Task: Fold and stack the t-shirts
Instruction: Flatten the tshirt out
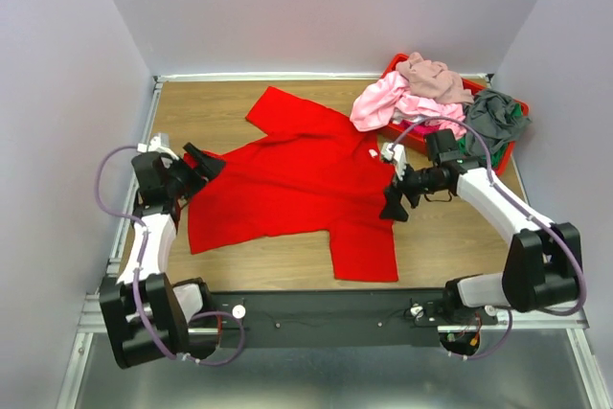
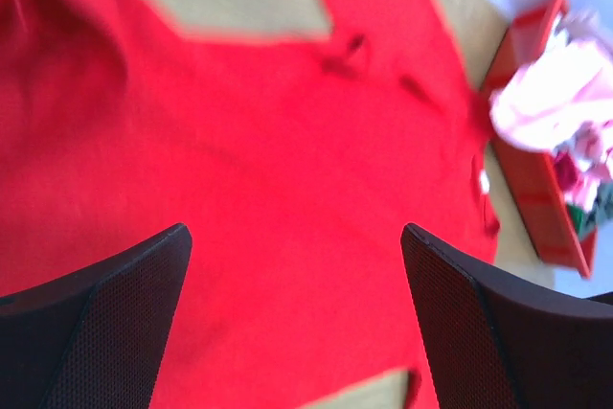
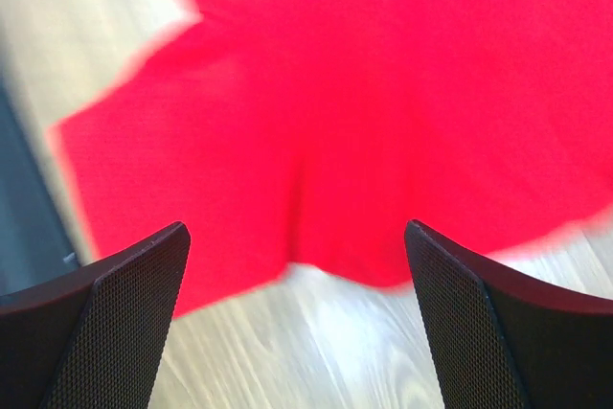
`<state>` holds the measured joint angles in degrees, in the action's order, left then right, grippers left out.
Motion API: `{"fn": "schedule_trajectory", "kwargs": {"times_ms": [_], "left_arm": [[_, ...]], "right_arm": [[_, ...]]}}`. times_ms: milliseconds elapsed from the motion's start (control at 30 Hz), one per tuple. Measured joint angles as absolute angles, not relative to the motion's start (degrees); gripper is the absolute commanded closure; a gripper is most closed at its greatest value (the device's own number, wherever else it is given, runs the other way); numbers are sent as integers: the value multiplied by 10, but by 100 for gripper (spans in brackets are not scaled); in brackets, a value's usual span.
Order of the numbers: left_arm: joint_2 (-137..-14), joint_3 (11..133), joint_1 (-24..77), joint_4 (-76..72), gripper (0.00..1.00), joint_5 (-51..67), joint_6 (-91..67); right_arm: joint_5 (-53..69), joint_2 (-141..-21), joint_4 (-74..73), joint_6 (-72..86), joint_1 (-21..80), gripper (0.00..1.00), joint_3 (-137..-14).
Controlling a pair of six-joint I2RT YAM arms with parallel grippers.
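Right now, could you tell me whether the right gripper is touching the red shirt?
No. The right wrist view shows the right gripper open over the red shirt, with a gap between them.

— What lies under the right gripper (image 3: 295, 229)?
— A red t-shirt (image 3: 383, 112), spread out and blurred, its edge on the pale wooden table (image 3: 316, 352).
— And the fingers (image 3: 115, 323)?
— Dark, mesh-textured, standing wide apart.

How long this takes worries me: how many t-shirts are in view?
At least 6: the red t-shirt spread on the table; the pink t-shirt, mauve-beige t-shirt, grey t-shirt, green t-shirt and magenta t-shirt heaped in the tray. Others may hide underneath.
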<state>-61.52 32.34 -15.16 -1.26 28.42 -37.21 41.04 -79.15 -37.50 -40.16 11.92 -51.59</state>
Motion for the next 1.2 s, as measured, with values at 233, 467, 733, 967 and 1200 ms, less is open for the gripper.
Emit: {"fn": "schedule_trajectory", "kwargs": {"times_ms": [233, 467, 733, 967, 1200], "left_arm": [[-571, 320, -116, 102, 13, 302, -398], [-533, 366, 13, 263, 25, 167, -461], [-520, 308, 76, 358, 21, 96, -547], [-554, 293, 82, 358, 23, 54, -584], [-629, 292, 83, 324, 32, 17, -595]], "right_arm": [[510, -830, -445, -552, 133, 22, -501], [482, -828, -433, -547, 139, 21, -501], [441, -826, -412, -509, 139, 17, -501], [419, -826, -399, -490, 139, 17, -501], [402, -830, -394, -480, 139, 17, -501]]}}
